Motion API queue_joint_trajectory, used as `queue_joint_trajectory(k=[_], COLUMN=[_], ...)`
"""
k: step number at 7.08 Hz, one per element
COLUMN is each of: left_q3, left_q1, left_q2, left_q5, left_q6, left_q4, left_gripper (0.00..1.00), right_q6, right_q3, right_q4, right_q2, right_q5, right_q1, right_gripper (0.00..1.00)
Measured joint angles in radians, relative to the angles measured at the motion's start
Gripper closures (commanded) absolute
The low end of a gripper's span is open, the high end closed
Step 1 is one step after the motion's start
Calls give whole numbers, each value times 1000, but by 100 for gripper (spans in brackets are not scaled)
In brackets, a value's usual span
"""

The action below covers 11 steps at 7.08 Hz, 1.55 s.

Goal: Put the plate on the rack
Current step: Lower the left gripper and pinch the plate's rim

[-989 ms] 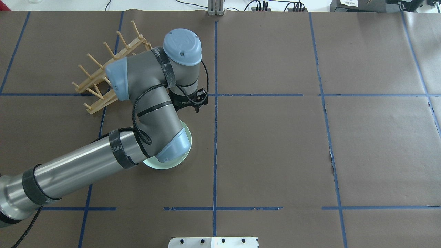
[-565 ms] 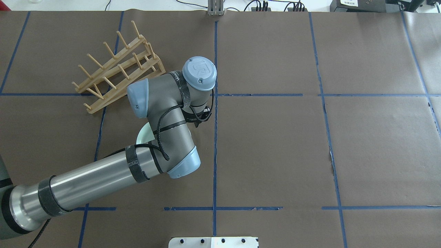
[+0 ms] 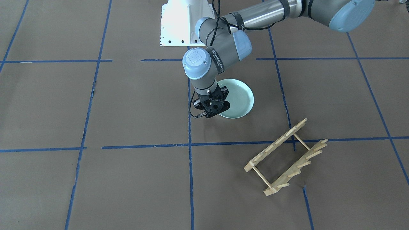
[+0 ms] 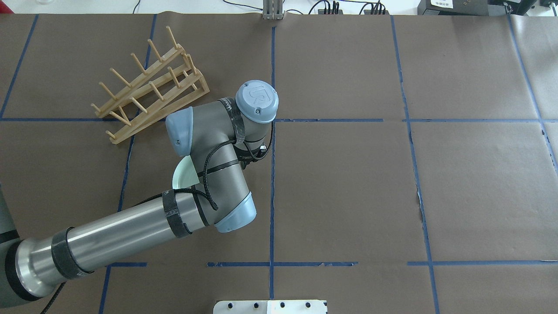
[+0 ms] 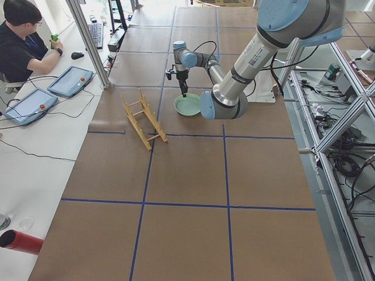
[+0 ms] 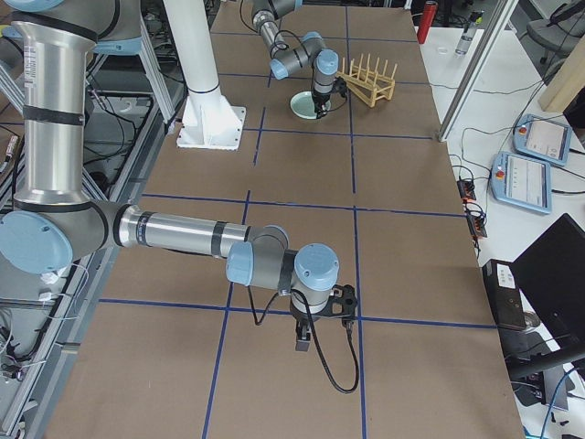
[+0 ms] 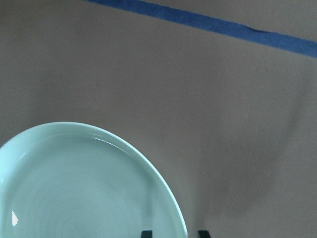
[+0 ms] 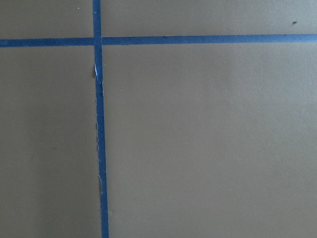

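one plate (image 3: 238, 97) lies flat on the table (image 3: 127, 111), face up, near the middle and on the robot's left side. flat like that, it offers only its low rim to a two-finger grip, which is likely why the left end effector (image 7: 174, 233) points straight down at the rim and not at the middle. in the left wrist view its two fingertips (image 7: 146, 233) are spread, one over the plate's inside and the other over the table just outside, so the rim runs between them. nothing is pinched yet, and whether the tips touch the plate i cannot tell.

one rack (image 3: 286, 158) stands well apart from the plate, farther from the robot and to its left. it holds nothing. it has two rails, two thin cross rods joining them, and a row of upright pegs on each rail. it sits skewed to the blue tape (image 3: 143, 147) lines, so the plate would probably need tilting onto its edge and turning to match a gap between pegs.

two arms are in view, but only the left is at the plate. the right end effector (image 6: 303, 346) hangs over bare table far to the right, seemingly parked out of the way. whether it is spread or pressed together i cannot tell.
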Motion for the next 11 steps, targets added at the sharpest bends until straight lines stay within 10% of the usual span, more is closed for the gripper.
queue_joint_trajectory(k=[11], left_q3=[-12], left_q1=[2], left_q2=[24], left_q5=[-2], left_q6=[3], left_q4=[-36], left_gripper=[100], right_q6=[0], right_q3=[0], right_q4=[0], right_q2=[0], right_q5=[0], right_q1=[0], right_gripper=[0])
